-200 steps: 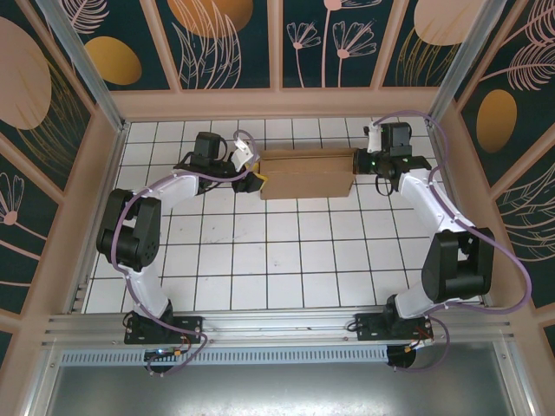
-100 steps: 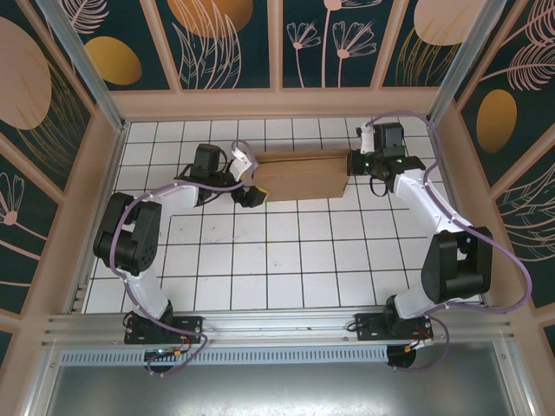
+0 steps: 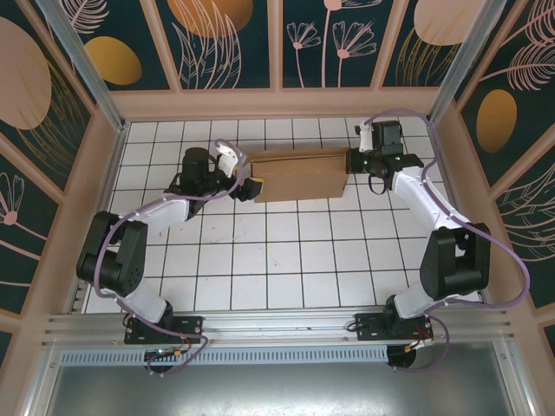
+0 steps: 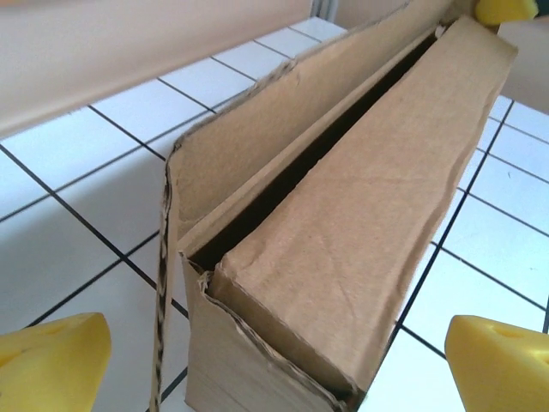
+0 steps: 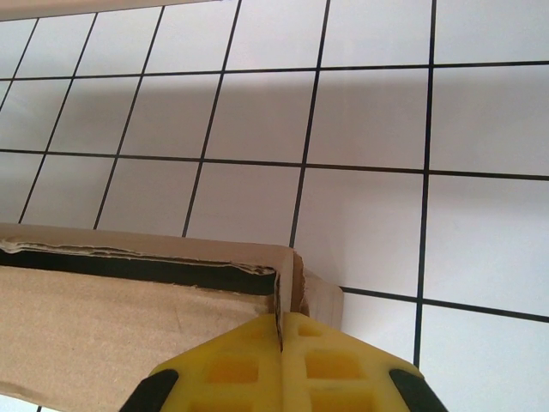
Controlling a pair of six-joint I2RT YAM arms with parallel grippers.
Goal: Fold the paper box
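Observation:
The paper box (image 3: 299,175) lies lengthwise at the far middle of the tiled table, plain brown cardboard. Its lid is folded over, with a dark slit left along the far edge. My left gripper (image 3: 242,174) is open just off the box's left end. In the left wrist view its yellow fingers (image 4: 51,365) stand wide on either side of that end of the paper box (image 4: 343,215), touching nothing. My right gripper (image 3: 354,162) is at the right end. In the right wrist view the right gripper (image 5: 282,330) is shut on the upright end wall of the paper box (image 5: 129,330).
The wooden back wall (image 3: 277,104) runs close behind the box, and side walls (image 3: 82,199) enclose the table. White tiles (image 3: 277,251) stretch from the box toward the aluminium rail (image 3: 277,325) at the near edge, where both arm bases sit.
My left gripper has opened wide and drawn back to the left off the box's end, its elbow swinging left. The right gripper has kept its grip and the box has shifted slightly.

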